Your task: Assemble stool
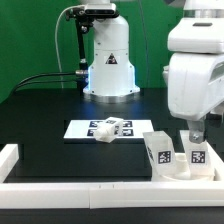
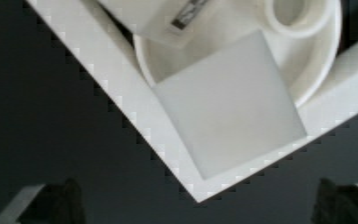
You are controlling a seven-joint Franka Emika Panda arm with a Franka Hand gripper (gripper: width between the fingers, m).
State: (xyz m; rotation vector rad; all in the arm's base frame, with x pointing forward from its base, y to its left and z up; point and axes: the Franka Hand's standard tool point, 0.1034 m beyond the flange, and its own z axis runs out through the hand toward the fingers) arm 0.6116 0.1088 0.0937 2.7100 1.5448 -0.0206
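Note:
One white stool leg [image 1: 110,127] lies on its side on the marker board [image 1: 78,129] in the middle of the table. More white tagged stool parts [image 1: 160,150] stand packed in the front corner on the exterior view's right. My gripper [image 1: 192,135] hangs just above them. In the wrist view the gripper [image 2: 202,205] is open, with its dark fingertips [image 2: 60,205] far apart and nothing between them. Below it I see a pale flat face of a part [image 2: 229,100] lying on a round white piece [image 2: 158,60] that may be the seat.
A white edge rail [image 1: 90,188] runs along the front of the black table and turns up the exterior view's left side [image 1: 10,158]. Its corner [image 2: 202,190] lies right under the gripper. The robot's base [image 1: 110,65] stands at the back with cables beside it.

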